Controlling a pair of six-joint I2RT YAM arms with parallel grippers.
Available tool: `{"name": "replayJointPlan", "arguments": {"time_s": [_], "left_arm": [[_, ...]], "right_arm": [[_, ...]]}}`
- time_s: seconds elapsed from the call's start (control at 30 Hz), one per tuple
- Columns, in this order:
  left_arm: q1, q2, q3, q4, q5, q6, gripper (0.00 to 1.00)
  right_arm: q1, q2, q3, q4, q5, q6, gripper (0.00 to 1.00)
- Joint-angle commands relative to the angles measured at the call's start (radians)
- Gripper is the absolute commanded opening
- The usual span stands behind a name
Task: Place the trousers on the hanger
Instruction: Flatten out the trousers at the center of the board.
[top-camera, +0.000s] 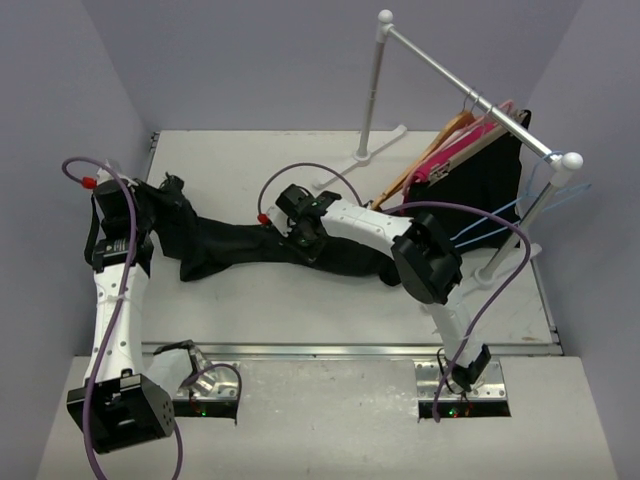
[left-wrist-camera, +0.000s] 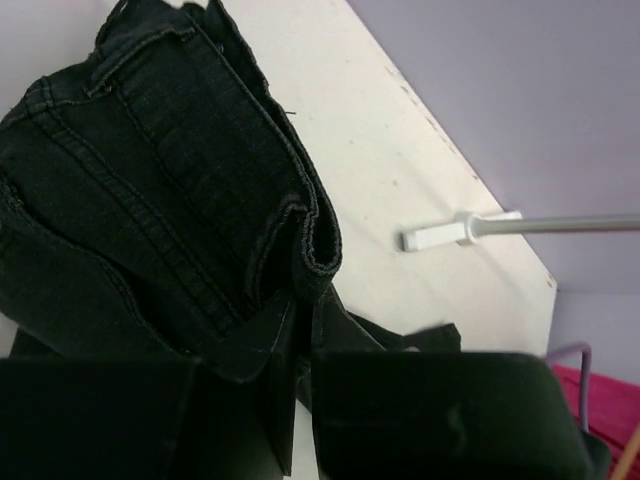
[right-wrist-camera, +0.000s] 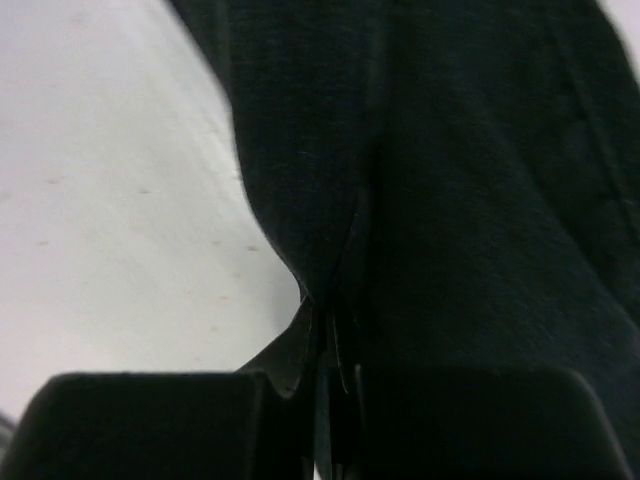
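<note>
The black trousers (top-camera: 250, 245) lie stretched across the middle of the table. My left gripper (top-camera: 172, 200) is shut on their left end. In the left wrist view the stitched waistband (left-wrist-camera: 170, 200) bunches up just above the left gripper (left-wrist-camera: 300, 335), which pinches its folded edge. My right gripper (top-camera: 302, 236) is shut on the trousers near their middle. In the right wrist view the fabric (right-wrist-camera: 450, 180) pulls into a pleat between the closed jaws of the right gripper (right-wrist-camera: 330, 350). The tan wooden hanger (top-camera: 432, 150) hangs on the rail at the back right.
A clothes rack with a silver rail (top-camera: 470, 90) and white posts (top-camera: 372, 90) stands at the back right. On it hang a magenta garment (top-camera: 470, 140), a black garment (top-camera: 485, 190) clipped to a flat wooden hanger, and a thin blue wire hanger (top-camera: 500, 225). The rack's white foot (left-wrist-camera: 440, 232) shows in the left wrist view.
</note>
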Motion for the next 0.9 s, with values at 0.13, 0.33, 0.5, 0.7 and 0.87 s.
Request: {"name": "replayJointPlan", "arguments": {"time_s": [0.13,0.33,0.5,0.7,0.87], "left_arm": [[0.010,0.081,0.042,0.671,0.464,-0.149,0.00],[0.008,0.316,0.122,1.352,0.863,-0.568,0.00],[0.021,0.336,0.202,1.333,0.883,-0.486,0.00],[0.090,0.203,0.304,0.305,0.272,-0.043,0.00],[0.197,0.089,0.265,0.045,-0.117,-0.111,0.00]], "right_arm": [[-0.063,-0.269,-0.053,0.086,0.275,0.043,0.00],[-0.074,-0.399,-0.070,-0.037,0.322,0.060,0.00],[-0.131,-0.425,-0.082,-0.103,0.358,0.096,0.00],[-0.166,-0.370,-0.078,-0.165,0.351,0.138,0.00],[-0.165,-0.304,-0.068,-0.172,0.322,0.140,0.00]]}}
